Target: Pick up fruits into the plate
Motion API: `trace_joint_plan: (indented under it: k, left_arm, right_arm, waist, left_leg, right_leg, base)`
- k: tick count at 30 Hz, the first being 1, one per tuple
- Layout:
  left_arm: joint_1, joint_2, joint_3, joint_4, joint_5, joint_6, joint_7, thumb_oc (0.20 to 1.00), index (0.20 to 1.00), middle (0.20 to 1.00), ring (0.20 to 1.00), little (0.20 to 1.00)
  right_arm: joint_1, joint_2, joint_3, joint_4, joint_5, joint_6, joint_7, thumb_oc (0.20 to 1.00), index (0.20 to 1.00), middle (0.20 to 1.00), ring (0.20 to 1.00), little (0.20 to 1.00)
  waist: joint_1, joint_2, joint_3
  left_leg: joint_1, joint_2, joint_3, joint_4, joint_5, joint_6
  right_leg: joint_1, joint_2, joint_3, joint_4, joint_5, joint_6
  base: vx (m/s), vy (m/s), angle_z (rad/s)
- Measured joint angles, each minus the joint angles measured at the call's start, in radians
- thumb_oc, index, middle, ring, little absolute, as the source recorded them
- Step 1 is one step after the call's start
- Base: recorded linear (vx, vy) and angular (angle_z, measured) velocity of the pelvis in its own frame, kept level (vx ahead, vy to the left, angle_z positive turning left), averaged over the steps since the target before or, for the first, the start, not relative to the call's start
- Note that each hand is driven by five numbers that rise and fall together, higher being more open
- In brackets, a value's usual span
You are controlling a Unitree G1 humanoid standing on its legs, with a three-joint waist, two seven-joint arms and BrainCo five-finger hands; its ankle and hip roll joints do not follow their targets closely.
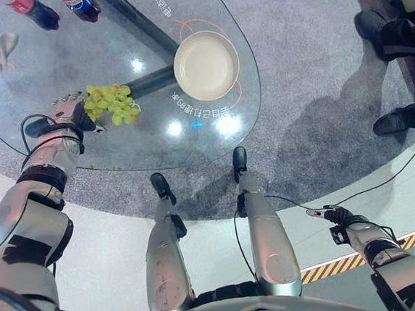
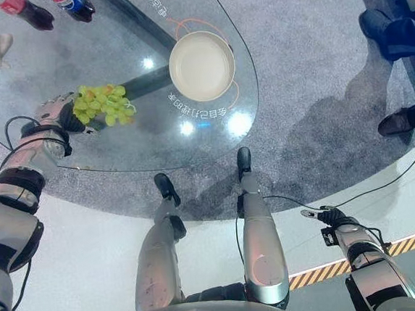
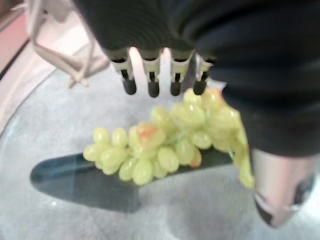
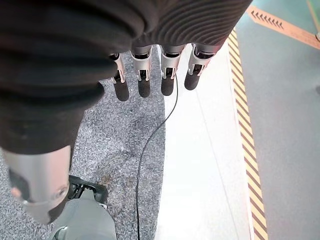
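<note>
Grapes [image 3: 165, 145] just beyond the left robot hand [image 1: 69, 109]
Pale green bunch, a few berries blushed orange, lies on the glass surface [image 1: 54, 67] between its relaxed, spread fingers [image 3: 150, 75] and thumb; cream plate [image 1: 206, 65] sits farther off.

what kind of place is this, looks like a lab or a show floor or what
Probably a demo or exhibition floor, not a home. A rounded glass table with printed graphics stands on grey carpet, yellow-and-black hazard tape marks the floor edge, and a person's dark shoes show nearby.
</note>
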Motion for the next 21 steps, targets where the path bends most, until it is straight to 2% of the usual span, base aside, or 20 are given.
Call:
trace_joint_plan:
  k: [5,7,12,15,17,21]
  left_arm:
    - [-0.01,0.036,-0.018,0.01,0.073,0.007,0.049,1.0,1.0,1.0,1.0,1.0]
    - [-0.007,0.034,-0.019,0.011,0.11,0.043,0.098,1.0,1.0,1.0,1.0,1.0]
    - [-0.007,0.031,0.005,0.067,0.203,0.211,0.281,1.0,1.0,1.0,1.0,1.0]
    - [-0.005,0.03,0.031,0.078,0.224,0.26,0.332,1.0,1.0,1.0,1.0,1.0]
    - [-0.013,0.026,0.103,0.085,0.222,0.304,0.402,1.0,1.0,1.0,1.0,1.0]
    - [-0.056,0.031,0.116,0.099,0.167,0.351,0.474,1.0,1.0,1.0,1.0,1.0]
  right_arm:
    - [-0.012,-0.013,0.0,-0.022,0.01,-0.015,-0.012,1.0,1.0,1.0,1.0,1.0]
    - [-0.015,-0.014,0.0,-0.033,0.009,-0.022,-0.016,1.0,1.0,1.0,1.0,1.0]
    - [-0.032,-0.018,0.033,-0.039,0.018,-0.058,-0.028,1.0,1.0,1.0,1.0,1.0]
    - [-0.034,-0.02,0.038,-0.044,0.022,-0.064,-0.03,1.0,1.0,1.0,1.0,1.0]
    - [-0.034,-0.021,0.059,-0.06,0.036,-0.075,-0.031,1.0,1.0,1.0,1.0,1.0]
    - [-0.029,-0.017,0.073,-0.068,0.037,-0.091,-0.027,1.0,1.0,1.0,1.0,1.0]
  waist:
    - [-0.006,-0.001,0.0]
    - [-0.008,-0.001,0.0]
    - [-0.014,-0.001,-0.001]
    - [-0.013,-0.005,0.001]
    - [-0.013,-0.024,-0.001]
    - [-0.019,-0.063,0.004]
  left_leg:
    - [-0.086,0.0,-0.006,0.043,-0.001,0.007]
    - [-0.104,-0.001,-0.009,0.051,-0.002,0.008]
    - [-0.163,0.002,-0.019,0.098,-0.01,0.013]
    - [-0.179,0.002,-0.021,0.113,-0.013,0.015]
    - [-0.203,0.006,-0.022,0.145,-0.03,0.012]
    - [-0.244,0.012,-0.025,0.175,-0.032,0.017]
  right_leg:
    - [-0.085,-0.007,0.006,0.041,0.0,-0.001]
    - [-0.102,-0.008,0.006,0.052,-0.002,-0.003]
    - [-0.155,-0.012,0.01,0.087,-0.007,-0.009]
    - [-0.169,-0.012,0.014,0.096,-0.007,-0.01]
    - [-0.19,-0.012,0.021,0.112,-0.012,-0.006]
    - [-0.222,-0.009,0.025,0.123,-0.008,-0.011]
  base:
    - [0.0,0.0,0.0]
    - [0.0,-0.004,0.02]
    - [-0.01,-0.024,0.02]
    - [0.0,-0.033,0.0]
    - [0.01,-0.041,-0.05]
    - [0.0,-0.003,-0.01]
